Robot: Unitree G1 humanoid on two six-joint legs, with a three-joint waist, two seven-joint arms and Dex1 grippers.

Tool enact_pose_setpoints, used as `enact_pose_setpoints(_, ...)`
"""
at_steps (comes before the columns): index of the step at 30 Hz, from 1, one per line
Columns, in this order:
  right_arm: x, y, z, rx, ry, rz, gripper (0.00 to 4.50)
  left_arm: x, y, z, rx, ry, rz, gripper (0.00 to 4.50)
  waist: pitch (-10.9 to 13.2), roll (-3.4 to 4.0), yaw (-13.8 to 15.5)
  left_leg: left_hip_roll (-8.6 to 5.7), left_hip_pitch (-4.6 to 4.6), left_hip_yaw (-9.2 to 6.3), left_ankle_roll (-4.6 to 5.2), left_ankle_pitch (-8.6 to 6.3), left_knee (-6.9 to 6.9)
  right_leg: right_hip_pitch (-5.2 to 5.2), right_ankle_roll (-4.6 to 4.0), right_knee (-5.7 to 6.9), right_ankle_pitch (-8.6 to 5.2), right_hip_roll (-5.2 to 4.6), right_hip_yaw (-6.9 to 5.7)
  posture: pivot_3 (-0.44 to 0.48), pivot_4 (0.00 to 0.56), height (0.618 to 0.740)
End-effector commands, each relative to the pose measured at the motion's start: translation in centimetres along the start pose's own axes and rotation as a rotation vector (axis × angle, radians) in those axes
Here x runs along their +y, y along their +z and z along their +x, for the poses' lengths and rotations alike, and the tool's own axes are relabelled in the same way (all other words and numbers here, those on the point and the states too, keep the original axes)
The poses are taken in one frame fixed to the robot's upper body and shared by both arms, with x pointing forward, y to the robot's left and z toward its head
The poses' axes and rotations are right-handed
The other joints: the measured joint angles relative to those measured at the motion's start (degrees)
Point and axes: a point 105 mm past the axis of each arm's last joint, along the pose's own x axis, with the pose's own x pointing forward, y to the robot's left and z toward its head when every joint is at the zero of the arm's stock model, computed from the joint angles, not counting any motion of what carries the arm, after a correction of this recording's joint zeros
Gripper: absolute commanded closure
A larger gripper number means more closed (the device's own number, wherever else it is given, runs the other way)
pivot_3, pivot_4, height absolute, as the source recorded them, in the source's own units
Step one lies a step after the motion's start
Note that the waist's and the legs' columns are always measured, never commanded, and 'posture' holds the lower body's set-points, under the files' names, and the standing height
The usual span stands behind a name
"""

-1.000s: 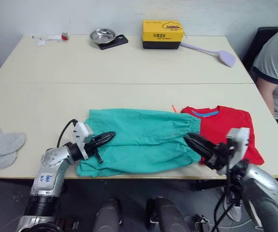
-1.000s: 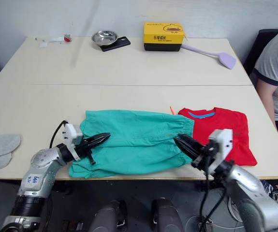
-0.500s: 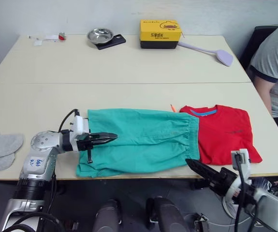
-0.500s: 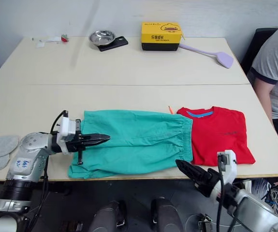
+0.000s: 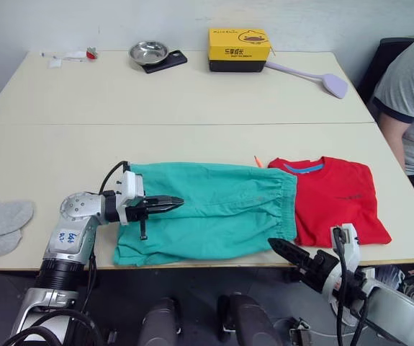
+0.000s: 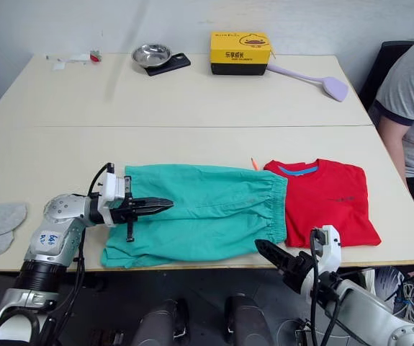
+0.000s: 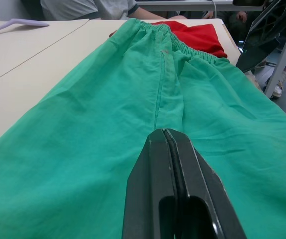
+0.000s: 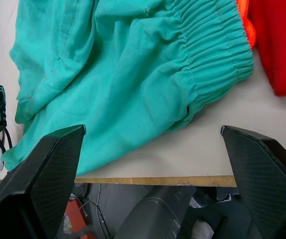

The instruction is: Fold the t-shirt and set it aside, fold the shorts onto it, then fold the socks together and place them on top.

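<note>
The teal-green shorts (image 5: 210, 209) are lying spread flat near the front edge of the table (image 5: 192, 101), legs toward our left and the gathered waistband overlapping the edge of the folded red t-shirt (image 5: 333, 196), which is sitting just to their right. An orange drawstring tip (image 5: 258, 161) is poking out at the far edge where the two garments meet. The two light-grey socks (image 5: 1, 222) are lying overlapped well apart at the far left of the table, near its front edge.

We are holding our left gripper (image 5: 169, 204) over the leg end of the shorts, its two black fingers pressed together with nothing between them, pointing along the cloth toward the waistband; the left wrist view is showing the closed fingers (image 7: 177, 189) just above the green fabric. We are keeping our right gripper (image 6: 273, 256) at the table's front edge, just in front of the waistband corner, and its fingers (image 8: 48, 169) are standing wide apart in the right wrist view, holding nothing.

Along the far side of the table, a steel bowl (image 5: 147, 52) is resting on a dark pad (image 5: 169, 61), a yellow box (image 5: 240, 49) is sitting beside it, and a lilac spatula (image 5: 315, 76) is lying to the right. A person in a grey shirt (image 5: 412, 108) is sitting at the table's right end.
</note>
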Motion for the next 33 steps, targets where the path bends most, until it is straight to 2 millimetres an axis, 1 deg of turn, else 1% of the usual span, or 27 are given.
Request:
enact_pose_setpoints(1,1.0,0.2,-0.6,0.005,0.022,-0.006,0.03,0.4,0.8,0.1,-0.019,0.016,0.041,4.5,0.0,0.0,0.0,0.0,0.0,0.0,0.0,0.0,0.0,0.0,0.0,0.0,0.0,-0.01,0.0,0.0,0.15,0.74)
enact_pose_setpoints(4,0.7,0.2,-0.5,0.016,0.011,-0.001,0.03,0.5,0.8,0.2,-0.022,0.023,0.04,4.5,0.0,0.0,0.0,0.0,-0.02,0.0,0.01,-0.01,-0.01,0.0,0.0,-0.01,0.0,-0.01,0.0,0.0,0.15,0.74)
enact_pose_setpoints(6,0.7,-0.1,0.0,0.031,0.014,-0.005,0.03,0.5,0.8,0.2,-0.027,0.03,0.037,4.5,0.0,0.0,0.0,0.0,-0.02,0.0,0.01,-0.01,-0.01,-0.01,0.0,-0.02,0.0,0.0,0.0,0.0,0.15,0.74)
enact_pose_setpoints(11,1.7,-0.2,2.8,0.019,0.051,0.005,0.03,0.5,0.8,0.8,-0.029,0.033,0.035,4.5,0.0,-0.05,-0.2,0.02,0.01,0.0,0.0,0.02,0.01,-0.01,0.01,0.0,0.03,0.02,0.02,0.0,0.15,0.74)
enact_pose_setpoints(13,2.2,0.4,4.0,-0.024,0.066,0.012,0.03,0.7,0.8,1.0,-0.031,0.04,0.037,4.5,0.0,-0.04,-0.2,0.03,0.02,0.0,-0.01,0.06,-0.01,-0.01,-0.01,0.0,0.04,0.03,0.02,0.0,0.15,0.74)
enact_pose_setpoints(15,2.7,1.2,5.2,-0.072,0.08,0.028,0.03,1.2,0.7,1.0,-0.026,0.06,0.041,4.5,0.0,-0.05,-0.1,0.04,0.02,0.0,-0.02,0.08,-0.01,-0.02,-0.03,0.0,0.05,0.03,0.02,0.0,0.15,0.74)
enact_pose_setpoints(18,3.5,1.3,6.5,-0.09,0.101,0.026,0.03,2.1,0.3,1.0,-0.014,0.112,0.032,4.5,0.0,-0.04,-0.1,0.03,-0.01,0.0,0.0,0.1,0.01,-0.03,-0.03,0.01,0.07,0.02,0.02,0.0,0.15,0.74)
enact_pose_setpoints(21,3.9,1.5,7.6,-0.105,0.108,0.011,0.03,2.6,-0.4,1.1,0.005,0.143,0.017,4.5,0.0,-0.05,-0.3,0.01,-0.01,0.01,0.0,0.09,-0.04,-0.04,-0.01,0.0,0.08,0.0,0.02,0.0,0.15,0.74)
enact_pose_setpoints(24,3.9,2.7,8.5,-0.167,0.09,-0.015,0.03,2.7,-1.5,1.0,0.037,0.167,0.001,4.5,0.0,-0.05,-0.4,0.02,0.0,0.02,-0.02,0.09,-0.04,-0.05,-0.01,0.0,0.08,0.0,0.02,0.0,0.15,0.74)
enact_pose_setpoints(26,3.0,4.0,8.9,-0.239,0.027,-0.043,0.03,2.7,-2.2,0.9,0.055,0.177,-0.011,4.5,0.0,-0.05,-0.3,0.02,0.0,0.02,-0.02,0.1,-0.03,-0.05,-0.02,0.02,0.08,0.0,0.02,0.0,0.15,0.74)
enact_pose_setpoints(28,2.5,5.0,9.1,-0.287,-0.003,-0.067,0.03,2.5,-2.8,0.8,0.069,0.185,-0.016,4.5,0.0,-0.05,-0.2,0.01,-0.01,0.02,0.01,0.12,-0.01,-0.05,-0.03,0.04,0.11,-0.03,0.02,0.0,0.15,0.74)
enact_pose_setpoints(30,2.6,5.3,9.3,-0.307,0.009,-0.091,0.03,2.4,-3.3,0.8,0.08,0.197,-0.029,4.5,0.0,-0.05,0.0,-0.01,0.0,0.03,0.02,0.13,0.0,-0.03,-0.02,0.03,0.13,-0.06,0.02,0.0,0.15,0.74)
enact_pose_setpoints(32,3.3,6.1,9.4,-0.36,0.035,-0.14,0.03,2.1,-4.1,0.8,0.1,0.196,-0.035,4.5,0.0,-0.05,0.0,-0.05,-0.01,0.02,0.05,0.13,-0.01,-0.03,-0.01,0.02,0.14,-0.12,0.01,0.0,0.15,0.74)
enact_pose_setpoints(33,3.6,6.5,9.4,-0.389,0.042,-0.175,0.2,2.1,-4.2,0.8,0.106,0.207,-0.036,4.5,0.0,-0.05,0.0,-0.05,-0.02,0.02,0.06,0.13,-0.01,-0.03,-0.01,0.01,0.14,-0.13,0.01,0.0,0.15,0.74)
